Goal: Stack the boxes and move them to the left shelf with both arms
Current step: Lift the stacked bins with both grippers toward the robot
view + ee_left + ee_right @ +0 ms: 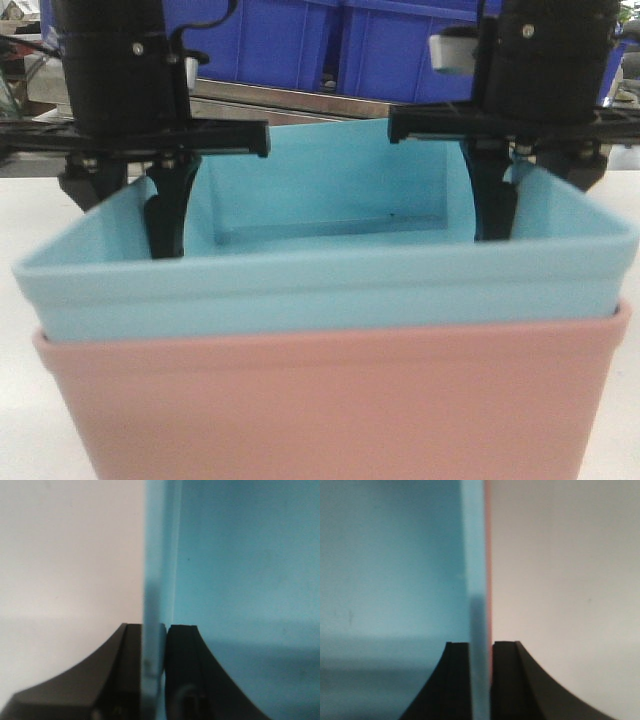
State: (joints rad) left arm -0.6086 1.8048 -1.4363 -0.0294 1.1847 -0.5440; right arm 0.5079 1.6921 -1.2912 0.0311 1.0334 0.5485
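The light sky-blue tub (330,270) sits nested inside the salmon pink tub (330,400) on the white table, close to the front camera. My left gripper (125,205) is shut on the blue tub's left wall, one finger inside and one outside. In the left wrist view the gripper (154,630) pinches the blue wall (152,555). My right gripper (535,190) is shut on the blue tub's right wall. In the right wrist view the gripper (481,647) clamps the blue wall (472,555), with a thin strip of the pink tub's rim (489,555) just outside it.
Dark royal-blue ribbed bins (330,45) stand behind the tubs on a stainless-steel bar (290,100). The white table (20,210) shows on both sides of the tubs.
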